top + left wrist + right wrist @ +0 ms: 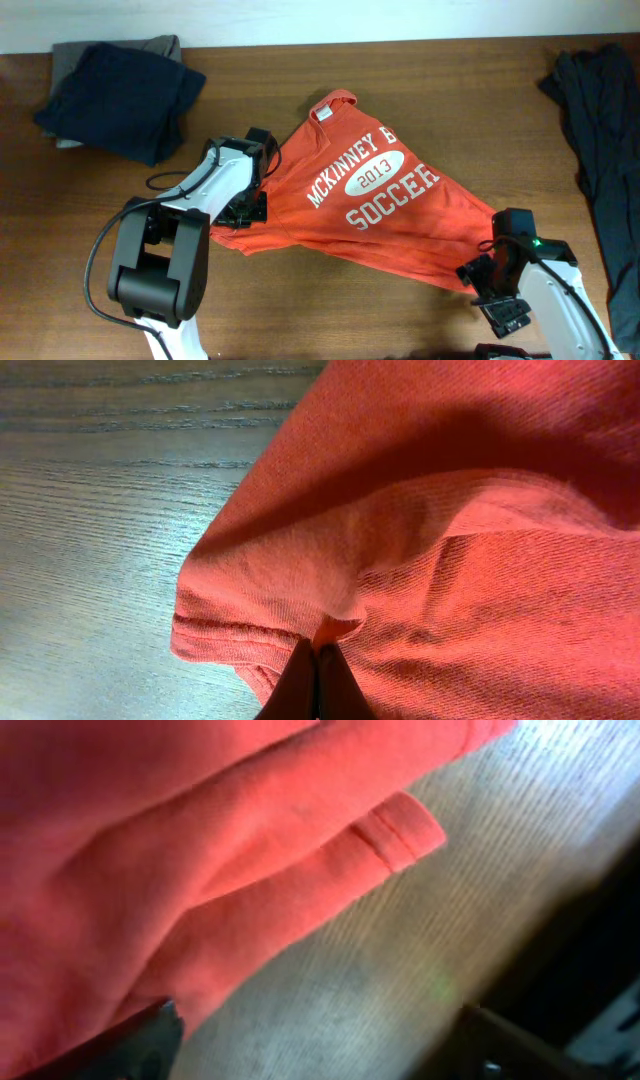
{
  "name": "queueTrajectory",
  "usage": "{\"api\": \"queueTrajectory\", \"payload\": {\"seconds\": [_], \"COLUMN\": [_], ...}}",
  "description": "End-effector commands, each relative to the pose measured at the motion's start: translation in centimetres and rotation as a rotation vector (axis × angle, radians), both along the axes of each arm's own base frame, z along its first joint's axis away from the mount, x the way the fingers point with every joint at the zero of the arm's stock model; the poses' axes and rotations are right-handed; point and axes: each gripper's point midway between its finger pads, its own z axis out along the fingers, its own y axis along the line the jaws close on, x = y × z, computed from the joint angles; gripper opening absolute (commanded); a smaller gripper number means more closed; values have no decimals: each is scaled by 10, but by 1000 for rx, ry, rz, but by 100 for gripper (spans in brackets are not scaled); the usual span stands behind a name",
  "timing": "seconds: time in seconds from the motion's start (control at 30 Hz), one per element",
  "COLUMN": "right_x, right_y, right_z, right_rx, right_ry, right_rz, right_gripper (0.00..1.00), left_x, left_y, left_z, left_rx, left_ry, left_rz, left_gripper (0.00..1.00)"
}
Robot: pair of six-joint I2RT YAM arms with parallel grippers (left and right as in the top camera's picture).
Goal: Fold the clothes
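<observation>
The clothes here are a red-orange T-shirt (pixel 380 210) with white lettering, lying bunched and partly lifted across the middle of the wooden table (pixel 330 310). My left gripper (pixel 250 207) is at the shirt's left edge, near the collar side. In the left wrist view that gripper (pixel 318 660) is shut on a small pinch of the orange cloth (pixel 450 510) just by a hemmed edge. My right gripper (pixel 482 272) is at the shirt's lower right corner. In the right wrist view it (pixel 318 1015) stands open over bare wood, its left finger (pixel 150 1030) against the cloth (pixel 150 850).
A pile of dark navy and grey garments (pixel 120 85) lies at the back left. Another dark garment (pixel 600 140) hangs along the right edge of the table. A black cable (pixel 95 260) loops beside the left arm.
</observation>
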Motion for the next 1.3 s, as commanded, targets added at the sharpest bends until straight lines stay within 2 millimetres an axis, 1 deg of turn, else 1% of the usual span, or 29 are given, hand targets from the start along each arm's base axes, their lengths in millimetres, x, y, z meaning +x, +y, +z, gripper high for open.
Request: {"api": "queueTrajectory", "payload": {"seconds": [0.0, 0.03, 0.1, 0.17, 0.27, 0.33, 0.47, 0.53, 0.6, 0.63, 0.7, 0.83, 0.93, 1.07, 1.27], "right_x": [-3, -3, -3, -4, -4, -3, -2, -2, -2, -2, -1, 0, 2, 10, 27], "right_y": [-3, -5, -7, -9, -9, -9, -11, -12, -14, -14, -14, -14, -14, -16, -25], "right_z": [-7, -8, -10, -11, -13, -14, -17, -19, -22, -23, -25, -25, -21, -7, 30], "right_rx": [-15, -24, -38, -47, -46, -50, -58, -61, -71, -72, -70, -71, -71, -73, -116], "right_ry": [20, 22, 29, 40, 43, 40, 42, 46, 50, 50, 51, 50, 51, 44, 9], "right_rz": [-6, -5, -4, -3, -3, -3, -1, -1, 1, 1, 1, 1, 1, 1, 3], "right_gripper": [78, 76, 74, 64, 41, 40, 41, 43, 44, 33, 4, 3, 4, 4, 4], "left_x": [3, 3, 3, 3, 3, 3, 3, 3, 4, 3, 3, 3, 2, 7, 19], "left_y": [3, 3, 3, 3, 3, 3, 3, 3, 3, 3, 3, 2, 0, -2, -7], "left_z": [-1, -1, -1, -1, -1, -1, -1, -1, -1, -1, -1, 0, 10, 36, 89], "left_rx": [11, 11, 11, 11, 11, 11, 11, 11, 11, 11, 11, 4, 0, 0, -39], "left_ry": [-1, -1, -1, -1, -1, -1, -1, -2, -2, -2, -1, 5, 25, 26, -74], "left_rz": [8, 8, 8, 8, 8, 8, 8, 8, 8, 8, 8, 9, 11, 10, 11], "left_gripper": [0, 0, 1, 0, 1, 0, 1, 1, 1, 1, 0, 1, 0, 1, 1]}}
